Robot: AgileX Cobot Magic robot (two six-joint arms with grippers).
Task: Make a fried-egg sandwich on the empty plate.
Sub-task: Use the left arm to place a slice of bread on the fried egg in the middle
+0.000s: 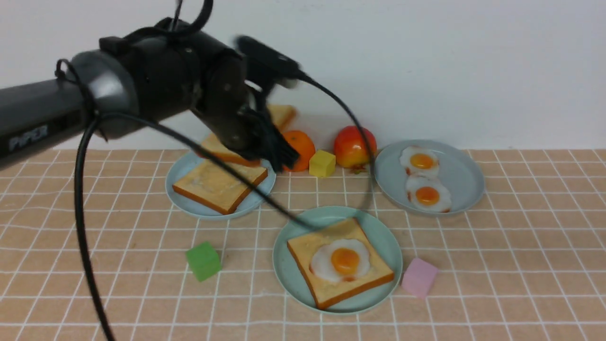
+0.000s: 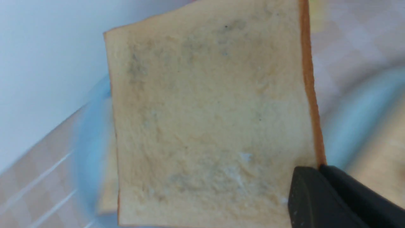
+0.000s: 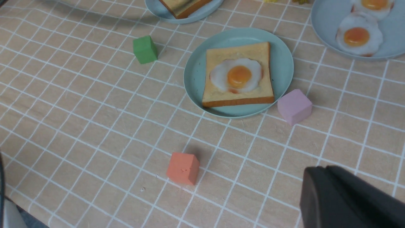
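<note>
Most of the lifted toast slice (image 1: 215,146) is lost behind the left arm's black wrist, upper left of centre in the front view. Only its lower-left and upper-right corners peek out, so it hangs tilted, rising from lower left to upper right, over the pale blue plate (image 1: 184,166) and the spare toast (image 1: 218,185) lying there. The left gripper (image 1: 277,154) is clamped on it. In the left wrist view it bites one corner of the slice, and everything behind is a blur. The right gripper (image 3: 345,196) is cut off at the lower right corner of its own view, and I can't tell how its jaws stand. At lower centre, the mint-green plate (image 1: 383,241) carries a flat bottom toast (image 1: 331,289). It is square, with one corner turned towards the bottom of the frame. The fried egg (image 1: 342,260) sits on top, yolk up, slightly wider than tall.
</note>
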